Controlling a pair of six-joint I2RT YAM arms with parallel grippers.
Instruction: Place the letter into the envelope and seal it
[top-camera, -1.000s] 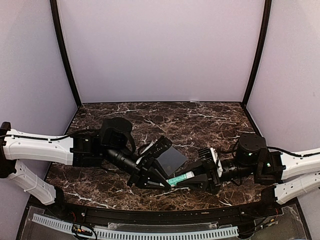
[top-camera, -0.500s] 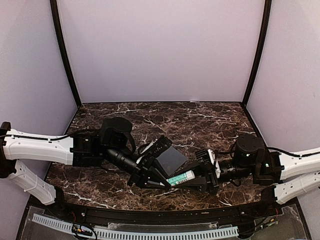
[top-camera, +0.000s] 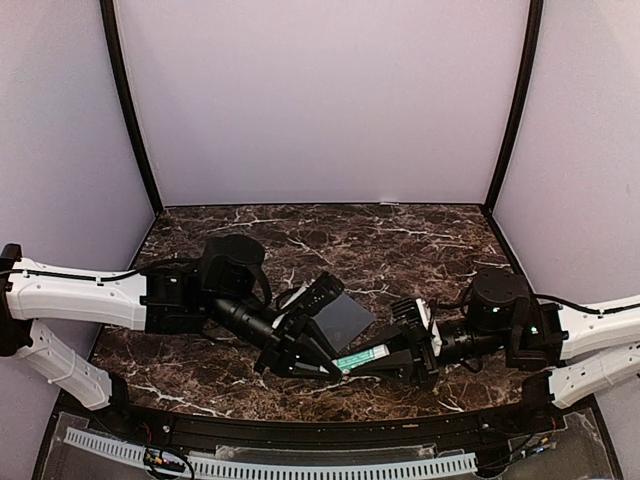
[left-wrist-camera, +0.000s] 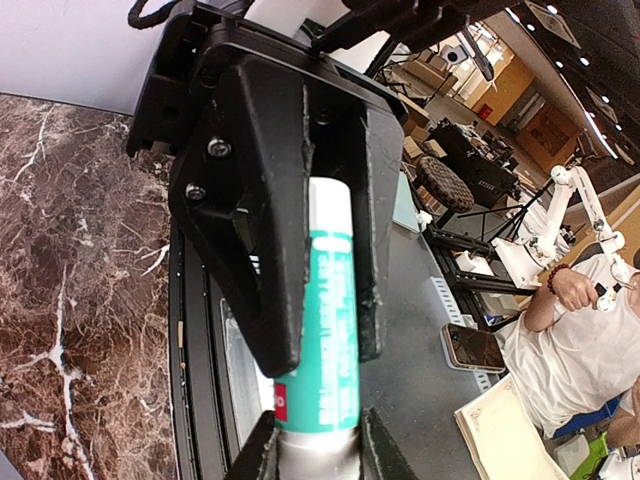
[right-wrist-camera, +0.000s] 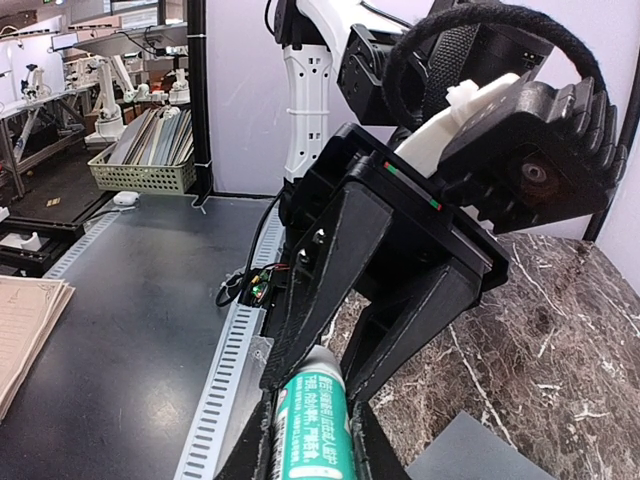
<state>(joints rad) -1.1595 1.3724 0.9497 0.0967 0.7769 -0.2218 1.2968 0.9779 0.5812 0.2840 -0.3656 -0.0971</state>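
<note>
Left gripper (top-camera: 332, 367) is seen clamped on one end of the glue stick (top-camera: 370, 353), and the right gripper (top-camera: 350, 362) is closed along the green-printed body from the opposite side. The stick is thus held between the two in one line, with the two sets of fingertips almost meeting.

The grip is made close to the near edge of the table (top-camera: 400, 240), just behind the black front rail (top-camera: 330, 425) and the white slotted strip (top-camera: 300, 465). Behind the grippers the dark marble runs back to the rear wall (top-camera: 320, 100), and side walls close the table in on the left and right. Both forearms are stretched low across the near part, one from each side.

The envelope (top-camera: 345, 318) is seen lying flat on the marble just behind the grippers. Its near-left part is covered by the left gripper's body, and one grey corner shows at the bottom of the right wrist view. Its flap cannot be made out.

The letter cannot be picked out with certainty. A small white patch (top-camera: 292, 296) beside the left wrist is part of the arm. The stick's far end shows between the fingers in the left wrist view.
</note>
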